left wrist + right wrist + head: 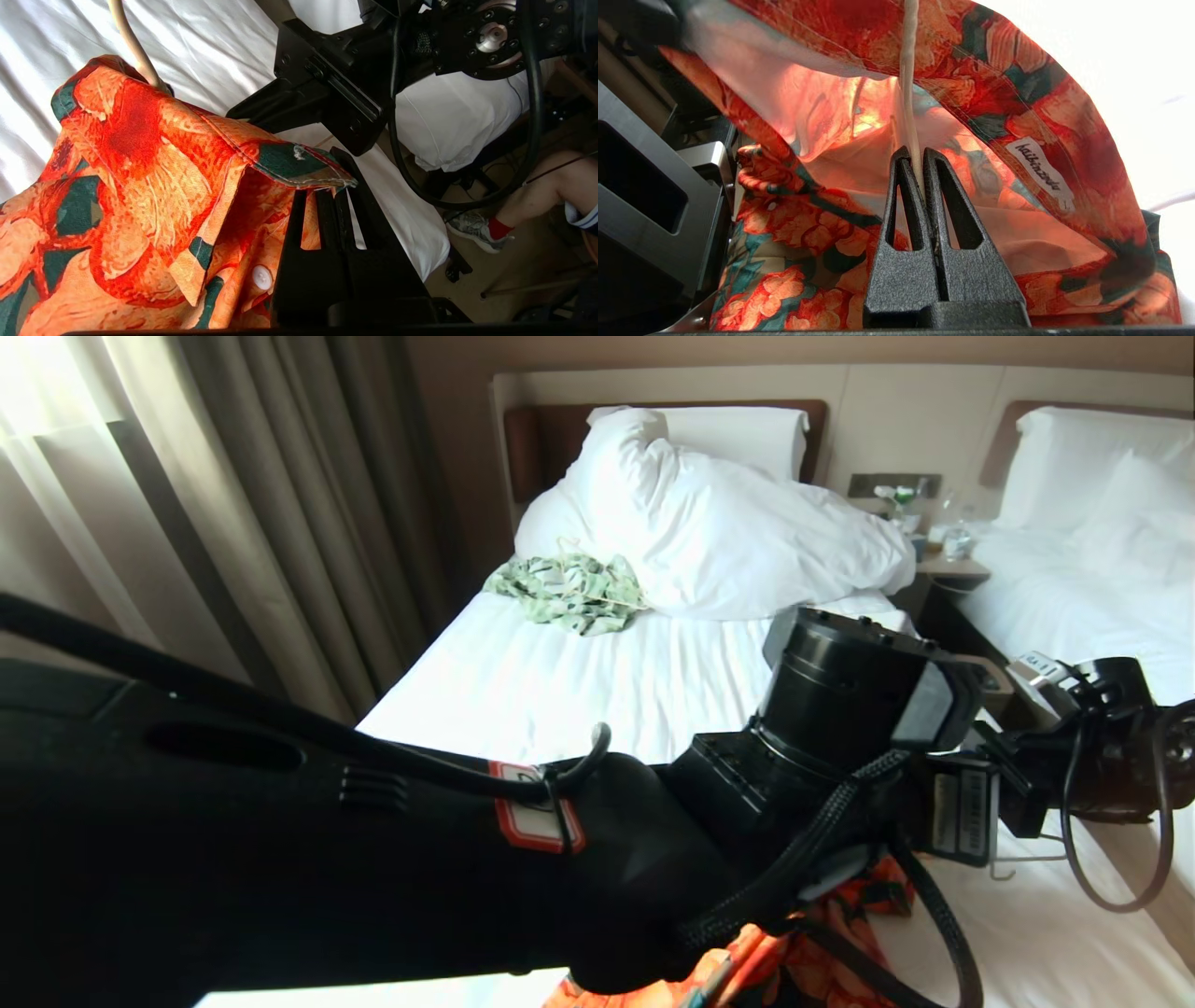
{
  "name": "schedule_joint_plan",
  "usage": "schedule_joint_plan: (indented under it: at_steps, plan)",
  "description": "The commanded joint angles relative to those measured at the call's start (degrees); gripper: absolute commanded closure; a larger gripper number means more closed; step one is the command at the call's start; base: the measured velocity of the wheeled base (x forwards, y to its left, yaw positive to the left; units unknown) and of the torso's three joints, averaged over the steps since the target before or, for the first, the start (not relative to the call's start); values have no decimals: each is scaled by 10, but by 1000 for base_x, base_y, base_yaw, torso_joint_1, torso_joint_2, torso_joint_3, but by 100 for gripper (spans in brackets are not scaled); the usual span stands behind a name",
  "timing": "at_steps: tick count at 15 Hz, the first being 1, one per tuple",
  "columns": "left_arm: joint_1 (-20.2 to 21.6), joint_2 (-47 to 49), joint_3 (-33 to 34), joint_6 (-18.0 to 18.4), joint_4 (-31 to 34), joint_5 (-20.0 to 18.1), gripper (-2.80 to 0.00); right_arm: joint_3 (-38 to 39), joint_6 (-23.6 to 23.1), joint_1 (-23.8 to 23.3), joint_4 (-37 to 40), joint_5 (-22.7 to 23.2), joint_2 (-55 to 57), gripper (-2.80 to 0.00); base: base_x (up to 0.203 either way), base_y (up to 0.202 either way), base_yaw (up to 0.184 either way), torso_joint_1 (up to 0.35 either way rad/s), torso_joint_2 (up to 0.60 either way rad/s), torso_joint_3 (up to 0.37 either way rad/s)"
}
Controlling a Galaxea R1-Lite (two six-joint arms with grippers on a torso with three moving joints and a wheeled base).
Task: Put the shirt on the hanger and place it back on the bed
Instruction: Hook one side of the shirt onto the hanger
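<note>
The orange-flowered shirt (140,163) hangs raised over the white bed (560,691), low in the head view under my left arm (775,961). My left gripper (329,189) is shut at the shirt's front edge, its tips hidden under the collar point. The cream hanger (135,46) rises out of the collar. Inside the shirt (794,224), my right gripper (917,156) is shut on the hanger's thin wire (909,93), near the white neck label (1038,172). From the left wrist the right gripper (243,109) shows reaching in beside the collar.
A pale green-and-white shirt (569,593) lies by the bunched duvet (728,523). A nightstand (943,560) and a second bed (1102,569) stand to the right, curtains (233,476) to the left. A person's leg and shoe (495,228) are beside the bed's edge.
</note>
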Motion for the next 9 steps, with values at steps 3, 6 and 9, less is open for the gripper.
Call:
schedule_joint_plan:
  at_steps: [3, 6, 9]
  plan:
    - [-35, 26, -32, 0, 22, 8, 0, 31, -4, 3, -19, 9, -17, 0, 0, 0, 0, 0, 0, 0]
    - [-44, 56, -33, 7, 28, 18, 0, 42, -4, 3, -28, 16, -22, 0, 0, 0, 0, 0, 0, 0]
    - [-43, 76, -29, 33, 38, 18, 0, 54, -5, 0, -36, 33, -25, 0, 0, 0, 0, 0, 0, 0]
